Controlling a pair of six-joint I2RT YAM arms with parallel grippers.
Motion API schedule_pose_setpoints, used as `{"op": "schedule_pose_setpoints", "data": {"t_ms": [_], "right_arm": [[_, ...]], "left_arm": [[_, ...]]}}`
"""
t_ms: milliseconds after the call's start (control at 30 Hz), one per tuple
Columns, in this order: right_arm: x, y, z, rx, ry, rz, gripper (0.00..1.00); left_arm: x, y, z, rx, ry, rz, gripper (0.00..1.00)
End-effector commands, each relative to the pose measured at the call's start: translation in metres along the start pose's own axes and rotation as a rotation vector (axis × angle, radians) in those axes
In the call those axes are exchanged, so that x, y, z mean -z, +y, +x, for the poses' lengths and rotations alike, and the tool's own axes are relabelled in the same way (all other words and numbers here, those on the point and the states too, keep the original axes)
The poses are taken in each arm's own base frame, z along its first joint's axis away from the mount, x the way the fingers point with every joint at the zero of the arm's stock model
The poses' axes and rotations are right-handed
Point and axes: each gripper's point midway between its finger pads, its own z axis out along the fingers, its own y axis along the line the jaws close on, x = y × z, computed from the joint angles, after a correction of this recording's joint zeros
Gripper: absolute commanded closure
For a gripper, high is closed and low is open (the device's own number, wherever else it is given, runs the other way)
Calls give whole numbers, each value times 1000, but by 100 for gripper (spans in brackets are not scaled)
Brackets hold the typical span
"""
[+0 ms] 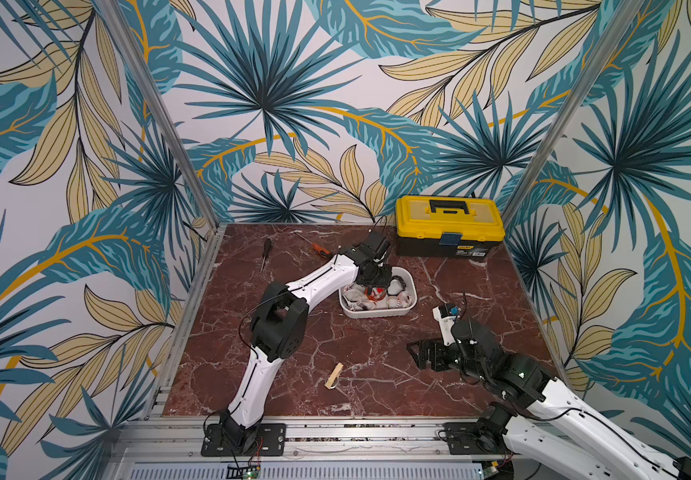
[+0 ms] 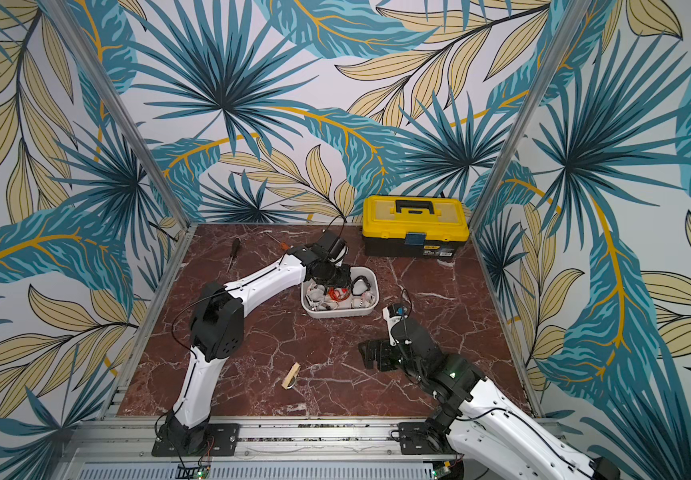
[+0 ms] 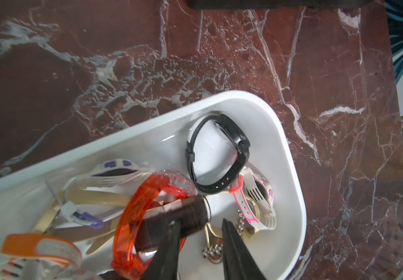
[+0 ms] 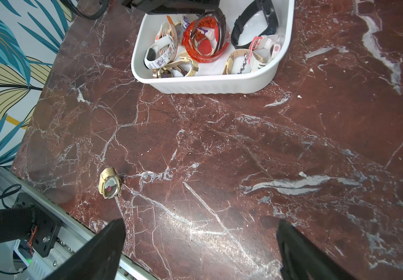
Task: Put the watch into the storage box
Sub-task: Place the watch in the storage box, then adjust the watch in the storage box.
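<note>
Left gripper (image 3: 198,220) hangs in the white storage box (image 3: 289,155), fingers slightly apart at a brown-strapped watch (image 3: 186,215), its dial hidden and any grip unclear, beside an orange watch (image 3: 132,218) and a black watch (image 3: 232,135), while the right gripper (image 4: 200,221) gapes empty above the table (image 4: 220,145) near a gold watch (image 4: 109,185).

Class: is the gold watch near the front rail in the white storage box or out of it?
Out. The gold watch lies on the marble table, well apart from the storage box.
</note>
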Motion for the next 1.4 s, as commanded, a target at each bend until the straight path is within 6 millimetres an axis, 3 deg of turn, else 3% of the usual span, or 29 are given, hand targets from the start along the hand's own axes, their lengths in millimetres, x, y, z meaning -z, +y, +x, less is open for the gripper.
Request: {"op": "schedule_pose_setpoints", "data": {"t_ms": [0,167,333,567,700,833,1033,1167,1367], "right_arm": [[0,0,-3,5,-16,3,0],[-1,-1,-2,2,-13,1,0],[0,-1,-2,0,-19,3,0],[-6,-1,-3,34,-22,4,0],[-14,5,-27,46,-40,-7,0],[-46,25,-59,68,33,-113,0],[-111,41,-112,163,164,-286,1],[-148,37,-131,163,246,-395,4],[-190,30,-133,201,335,-444,12]], "left_arm": [[-13,9,-18,-9,-47,-24,67],[-18,7,-11,-3,16,-13,67],[9,-1,-15,5,-66,31,63],[65,-15,-24,3,-181,112,40],[105,-25,-26,-17,-257,162,19],[148,-22,-12,-50,-356,192,1],[203,9,37,-79,-500,151,0],[219,31,72,-55,-532,90,0],[222,51,113,-14,-491,69,0]]}}
